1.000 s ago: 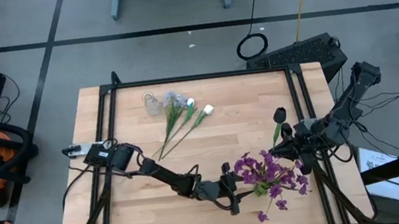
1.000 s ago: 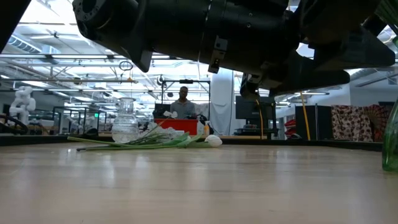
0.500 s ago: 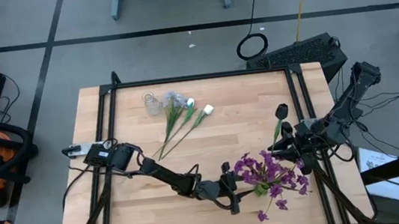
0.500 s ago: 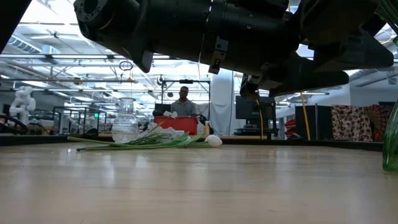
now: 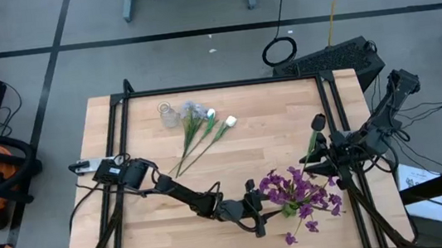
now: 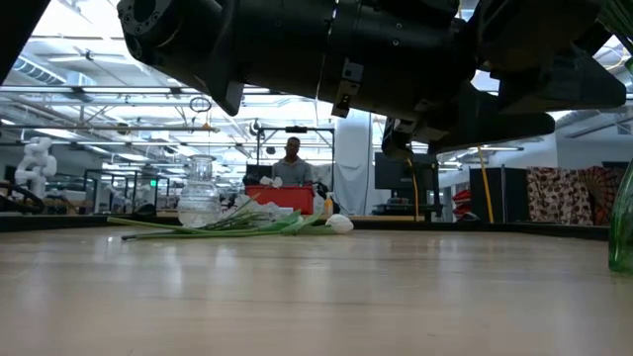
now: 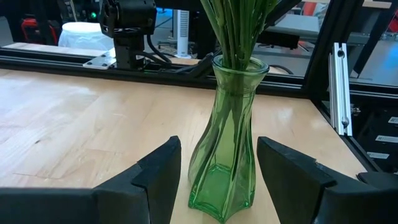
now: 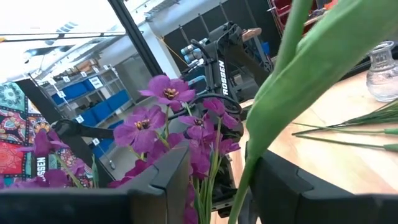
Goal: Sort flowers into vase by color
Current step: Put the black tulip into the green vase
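A green glass vase [image 7: 225, 143] stands near the table's near edge and holds purple flowers [image 5: 296, 192]. My left gripper [image 5: 257, 207] is open, level at the table, with one finger on either side of the vase's lower body [image 7: 219, 180]; I cannot tell whether they touch it. My right gripper [image 5: 311, 164] is beside the purple bunch, toward the right edge. It is part open around a flower with a dark bud [image 5: 318, 121] and a green stalk. White and pale grey-blue flowers [image 5: 204, 126] lie flat by a clear vase [image 5: 169, 113]. My right gripper has the dark-budded flower's green stalk [image 8: 247, 177] between its two parted fingers. The fingers come level from the table's right side and lie across the stalk. The flower is lifted clear; stalk and leaf rise above the fingers to the bud [image 5: 318, 121].
The clear vase [image 6: 199, 203] stands far left of centre, with the loose stems [image 6: 227, 225] and a white bud [image 6: 339, 223] lying beside it. Black frame rails [image 5: 331, 103] run along the table's sides. Bare wood lies in the middle [image 5: 249, 150]. A person stands in the room behind [image 6: 292, 158].
My right gripper has opened partway around the dark-budded flower's stalk; the bud now stands slightly farther right and farther back than a second ago. My left gripper, the green vase and the lying flowers have kept still.
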